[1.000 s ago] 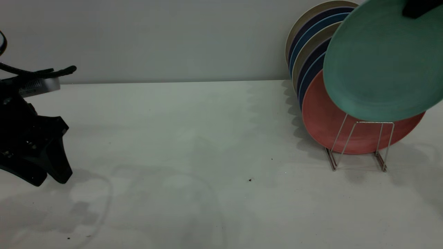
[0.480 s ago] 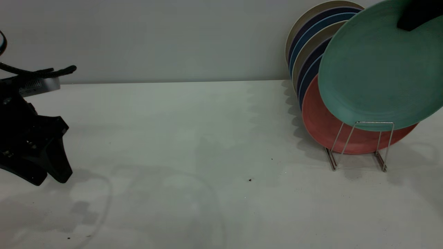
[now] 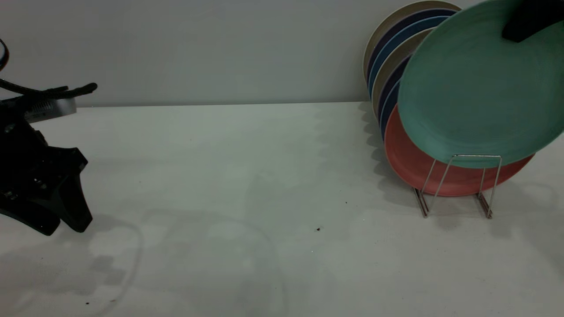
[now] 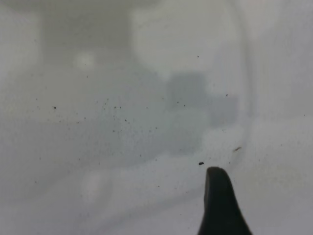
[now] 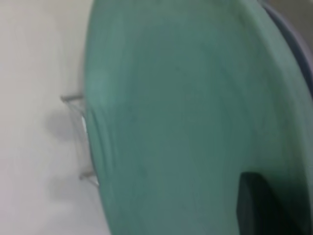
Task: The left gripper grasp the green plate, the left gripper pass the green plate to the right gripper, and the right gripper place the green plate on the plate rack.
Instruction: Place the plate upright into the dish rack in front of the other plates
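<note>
The green plate (image 3: 471,97) hangs tilted at the far right, facing forward, and my right gripper (image 3: 511,33) is shut on its upper rim. One black finger (image 5: 259,205) lies across the plate's face (image 5: 186,122) in the right wrist view. The plate's lower edge sits just behind the top of the front loop of the plate rack (image 3: 456,185), in front of a salmon-pink plate (image 3: 418,167). My left gripper (image 3: 62,230) hovers low over the table at the far left, open and holding nothing; one of its fingers (image 4: 220,205) shows in the left wrist view.
Behind the pink plate, several blue and beige plates (image 3: 392,66) lean in the rack towards the wall. Rack wires (image 5: 73,98) show beside the green plate's rim. The white table (image 3: 246,176) stretches between the two arms, with a few dark specks (image 3: 318,229).
The right gripper has carried the green plate down and slightly left, so its lower edge now overlaps the rack's front loop. The left arm has not moved.
</note>
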`<action>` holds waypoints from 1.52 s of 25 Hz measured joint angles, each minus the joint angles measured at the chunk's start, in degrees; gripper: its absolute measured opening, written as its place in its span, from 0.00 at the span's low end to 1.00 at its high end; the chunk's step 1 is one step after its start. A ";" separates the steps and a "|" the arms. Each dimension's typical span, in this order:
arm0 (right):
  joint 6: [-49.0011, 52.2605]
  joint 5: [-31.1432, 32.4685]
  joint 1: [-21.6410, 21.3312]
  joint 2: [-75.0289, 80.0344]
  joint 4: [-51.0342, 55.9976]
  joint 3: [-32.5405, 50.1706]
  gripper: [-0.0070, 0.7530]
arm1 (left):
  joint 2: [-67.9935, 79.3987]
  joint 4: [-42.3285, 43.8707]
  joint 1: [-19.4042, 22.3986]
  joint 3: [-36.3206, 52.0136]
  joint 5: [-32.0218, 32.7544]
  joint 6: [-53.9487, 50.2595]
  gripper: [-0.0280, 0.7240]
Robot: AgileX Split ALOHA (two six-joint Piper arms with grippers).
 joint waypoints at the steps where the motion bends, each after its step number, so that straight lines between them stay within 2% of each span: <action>1: 0.00 0.14 0.00 0.00 0.73 0.00 0.21 | 0.00 0.00 0.00 0.00 0.00 0.00 0.68; 9: 0.11 1.57 0.00 0.00 2.97 0.00 0.31 | 0.00 0.00 0.00 0.00 -0.11 -0.06 0.68; 19: 0.34 9.75 0.00 0.00 6.11 0.00 0.32 | 0.00 0.00 0.00 0.00 -0.11 -0.19 0.68; 23: 4.60 11.49 0.00 0.00 7.48 0.00 0.32 | 0.00 0.00 0.00 0.00 -0.11 -0.19 0.68; 27: 14.32 12.16 0.00 0.00 8.60 0.00 0.32 | 0.00 0.00 0.00 0.00 -0.11 -0.19 0.68; 30: 28.19 14.05 0.00 0.00 8.94 0.00 0.32 | -0.15 0.28 0.00 0.00 -0.11 -0.19 0.68; 32: 41.27 15.87 0.00 0.00 8.94 0.00 0.32 | -0.85 1.81 0.00 -0.07 -0.11 -0.43 0.68; 35: 58.11 18.66 0.00 0.00 7.16 -0.11 0.32 | -2.46 7.59 0.00 -1.01 1.28 -5.22 0.68; 38: 66.77 20.12 0.00 0.00 4.06 -0.11 0.32 | -5.06 17.03 0.00 -3.13 4.16 -14.66 0.68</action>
